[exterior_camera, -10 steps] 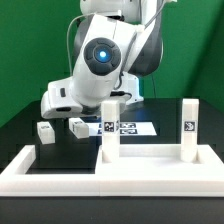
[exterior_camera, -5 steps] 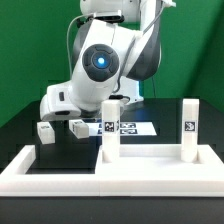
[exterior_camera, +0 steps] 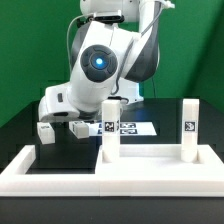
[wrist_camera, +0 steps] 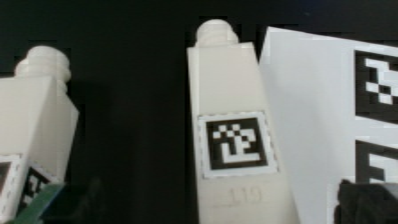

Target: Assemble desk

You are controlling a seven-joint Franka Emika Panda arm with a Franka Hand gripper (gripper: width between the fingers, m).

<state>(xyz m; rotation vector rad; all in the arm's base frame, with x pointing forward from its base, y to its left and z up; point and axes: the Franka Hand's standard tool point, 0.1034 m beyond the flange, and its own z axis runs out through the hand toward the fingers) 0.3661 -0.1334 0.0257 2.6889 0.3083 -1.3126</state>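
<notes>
The white desk top lies at the front with two square legs standing upright on it, one to the exterior view's left and one to its right. Two loose white legs lie on the black table behind it, one further to the exterior view's left than the other. My gripper hangs low over the second one. In the wrist view that tagged leg lies between my open dark fingertips, gripper apart from it. The other loose leg lies beside.
The marker board lies flat right next to the loose leg and also shows in the wrist view. A long low white border wall runs along the front and the exterior view's left side.
The arm has lowered and shifted slightly to the exterior view's left, bringing the gripper down over the loose leg. The parts have not moved.
</notes>
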